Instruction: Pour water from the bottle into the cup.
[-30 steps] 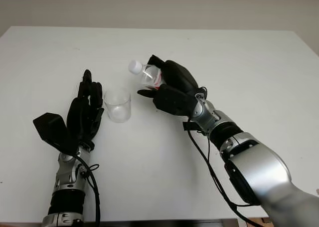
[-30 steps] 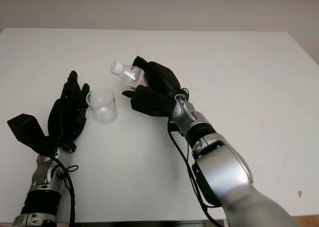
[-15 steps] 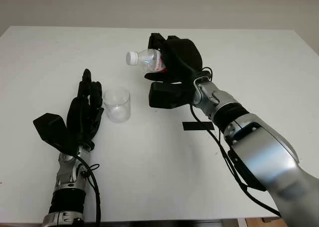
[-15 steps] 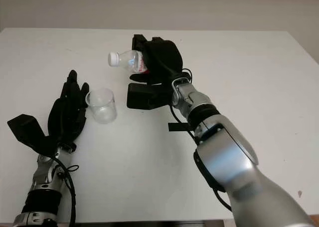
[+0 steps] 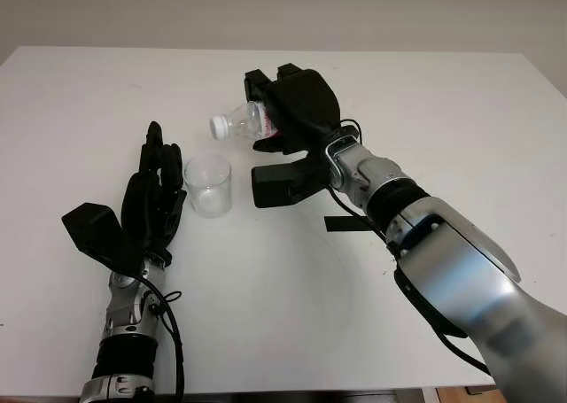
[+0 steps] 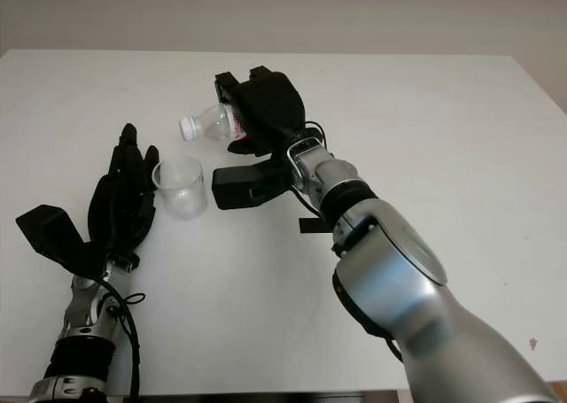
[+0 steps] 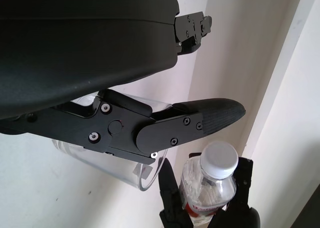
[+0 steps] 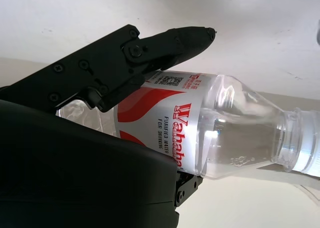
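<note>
Overhead, one capped bottle (image 5: pixel 241 122) in right hand (image 5: pixel 297 111) fingers; one cup (image 5: pixel 209 185) beside open left hand (image 5: pixel 152 204).

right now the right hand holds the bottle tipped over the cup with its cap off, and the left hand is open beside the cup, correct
Not quite: the cap is on. The left wrist view shows the white cap on the bottle. The rest stands: the right hand holds the bottle tipped toward the cup, and the left hand is open beside it.
</note>
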### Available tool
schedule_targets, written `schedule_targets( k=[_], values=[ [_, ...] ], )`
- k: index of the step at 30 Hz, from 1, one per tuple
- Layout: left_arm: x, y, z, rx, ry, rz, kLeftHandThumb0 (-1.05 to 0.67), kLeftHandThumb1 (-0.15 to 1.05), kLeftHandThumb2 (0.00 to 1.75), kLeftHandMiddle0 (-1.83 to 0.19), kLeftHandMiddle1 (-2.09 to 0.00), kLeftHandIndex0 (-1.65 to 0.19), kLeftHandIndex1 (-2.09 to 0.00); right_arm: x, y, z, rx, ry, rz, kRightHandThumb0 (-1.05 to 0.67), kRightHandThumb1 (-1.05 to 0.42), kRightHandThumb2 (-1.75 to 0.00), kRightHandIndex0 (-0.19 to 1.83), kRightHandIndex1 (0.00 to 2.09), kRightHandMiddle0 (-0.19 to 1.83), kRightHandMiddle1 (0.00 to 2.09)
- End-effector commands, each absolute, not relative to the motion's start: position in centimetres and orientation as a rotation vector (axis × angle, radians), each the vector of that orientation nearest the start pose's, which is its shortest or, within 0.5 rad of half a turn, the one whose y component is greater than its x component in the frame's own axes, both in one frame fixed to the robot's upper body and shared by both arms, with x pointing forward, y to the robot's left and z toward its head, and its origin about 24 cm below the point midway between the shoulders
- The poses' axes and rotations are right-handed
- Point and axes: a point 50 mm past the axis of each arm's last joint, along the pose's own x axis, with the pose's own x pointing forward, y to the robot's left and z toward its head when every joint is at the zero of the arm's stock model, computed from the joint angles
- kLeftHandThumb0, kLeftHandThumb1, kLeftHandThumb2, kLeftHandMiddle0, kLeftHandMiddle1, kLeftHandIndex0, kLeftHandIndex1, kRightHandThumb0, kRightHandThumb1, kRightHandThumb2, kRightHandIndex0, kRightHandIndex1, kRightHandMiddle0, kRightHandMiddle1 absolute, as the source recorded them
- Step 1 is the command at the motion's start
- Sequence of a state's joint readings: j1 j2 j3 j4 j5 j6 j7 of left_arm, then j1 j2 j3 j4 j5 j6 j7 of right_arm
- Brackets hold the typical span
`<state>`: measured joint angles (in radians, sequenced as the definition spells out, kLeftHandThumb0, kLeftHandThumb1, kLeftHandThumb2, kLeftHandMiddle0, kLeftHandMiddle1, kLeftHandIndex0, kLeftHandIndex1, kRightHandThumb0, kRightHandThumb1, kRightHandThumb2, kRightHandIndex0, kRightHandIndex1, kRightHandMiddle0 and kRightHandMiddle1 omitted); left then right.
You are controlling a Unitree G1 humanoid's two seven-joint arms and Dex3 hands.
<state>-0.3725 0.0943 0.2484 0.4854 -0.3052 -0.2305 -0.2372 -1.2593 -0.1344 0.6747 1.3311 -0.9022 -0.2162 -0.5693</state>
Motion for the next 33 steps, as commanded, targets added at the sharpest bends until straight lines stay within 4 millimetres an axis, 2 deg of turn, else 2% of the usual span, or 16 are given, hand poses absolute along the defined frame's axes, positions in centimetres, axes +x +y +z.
schedule_targets(
  k=[1,9,10,11,12,13,15,17,20,21,24,28,29,30,32,33],
  values=[
    [31.6,19.4,5.2,-0.281,-0.149,-0.022,-0.67,1.05,0.63,0.14,-0.05,0.17,-0.04,40.7,-4.5,18.6,-1.587,-0.784,0.100,-0.45,-1.05,-0.31,1.22,2.09,0.61,2.09],
    [31.8,19.2,5.1,-0.281,-0.145,-0.015,-0.68,1.05,0.63,0.14,-0.05,0.16,-0.05,40.3,-4.0,18.7,-1.713,-0.938,0.124,-0.43,-1.05,-0.24,1.16,2.09,0.54,2.09],
    [31.9,19.2,5.0,-0.282,-0.145,-0.015,-0.68,1.05,0.63,0.14,-0.05,0.16,-0.05,40.3,-4.0,18.8,-1.733,-0.956,0.129,-0.44,-1.05,-0.23,1.15,2.09,0.48,2.09],
    [31.9,19.2,5.0,-0.281,-0.145,-0.015,-0.68,1.05,0.63,0.14,-0.05,0.16,-0.05,40.2,-3.9,18.9,-1.757,-0.974,0.132,-0.46,-1.05,-0.20,1.14,2.09,0.36,2.02],
    [31.9,19.2,5.0,-0.281,-0.145,-0.015,-0.69,1.05,0.63,0.14,-0.05,0.16,-0.05,40.2,-3.8,18.9,-1.786,-0.992,0.134,-0.48,-1.05,-0.18,1.13,2.09,0.31,1.90],
    [31.9,19.2,5.0,-0.280,-0.145,-0.015,-0.69,1.05,0.63,0.14,-0.05,0.17,-0.05,40.2,-3.8,18.9,-1.804,-1.002,0.134,-0.49,-1.05,-0.20,1.14,2.09,0.30,1.87],
    [31.9,19.2,5.1,-0.282,-0.145,-0.013,-0.69,1.05,0.63,0.14,-0.05,0.16,-0.05,40.2,-3.8,18.9,-1.864,-1.050,0.120,-0.49,-1.05,-0.25,1.16,2.09,0.34,1.99],
    [31.9,19.2,5.1,-0.282,-0.146,-0.013,-0.69,1.05,0.63,0.14,-0.05,0.17,-0.05,40.2,-3.8,19.0,-1.906,-1.084,0.111,-0.49,-1.05,-0.35,1.21,2.09,0.48,2.07],
    [31.9,19.2,5.0,-0.285,-0.144,-0.011,-0.69,1.05,0.64,0.14,-0.05,0.17,-0.05,40.1,-3.7,19.0,-1.939,-1.118,0.100,-0.50,-1.05,-0.32,1.23,2.09,0.47,2.09],
    [31.9,19.2,5.0,-0.283,-0.145,-0.013,-0.69,1.05,0.64,0.14,-0.05,0.16,-0.05,40.1,-3.7,19.0,-1.946,-1.132,0.095,-0.49,-1.05,-0.29,1.22,2.09,0.41,2.09],
    [31.9,19.2,5.0,-0.287,-0.149,-0.015,-0.69,1.05,0.63,0.14,-0.05,0.17,-0.05,39.9,-3.6,18.9,-1.922,-1.164,0.082,-0.51,-1.05,-0.25,1.19,2.09,0.28,2.03],
    [31.8,19.1,5.0,-0.286,-0.150,-0.017,-0.68,1.05,0.64,0.15,-0.05,0.17,-0.05,39.8,-3.5,18.7,-1.891,-1.154,0.073,-0.51,-1.05,-0.31,1.19,2.09,0.25,2.00],
    [31.8,19.1,5.0,-0.287,-0.149,-0.016,-0.68,1.05,0.64,0.15,-0.05,0.17,-0.05,39.8,-3.5,18.7,-1.865,-1.138,0.070,-0.52,-1.05,-0.28,1.18,2.09,0.22,1.91],
    [31.8,19.1,5.0,-0.288,-0.149,-0.015,-0.69,1.05,0.63,0.15,-0.05,0.17,-0.05,39.8,-3.5,18.7,-1.818,-1.102,0.075,-0.52,-1.05,-0.27,1.17,2.09,0.24,1.90],
    [31.9,19.1,5.0,-0.290,-0.148,-0.016,-0.69,1.05,0.63,0.15,-0.05,0.17,-0.05,39.9,-3.4,18.7,-1.715,-1.013,0.087,-0.51,-1.05,-0.28,1.16,2.09,0.24,2.03],
    [31.9,19.1,5.0,-0.290,-0.147,-0.017,-0.69,1.05,0.63,0.15,-0.05,0.17,-0.05,40.0,-3.4,18.7,-1.638,-0.949,0.096,-0.48,-1.05,-0.31,1.19,2.09,0.38,2.07]
  ],
)
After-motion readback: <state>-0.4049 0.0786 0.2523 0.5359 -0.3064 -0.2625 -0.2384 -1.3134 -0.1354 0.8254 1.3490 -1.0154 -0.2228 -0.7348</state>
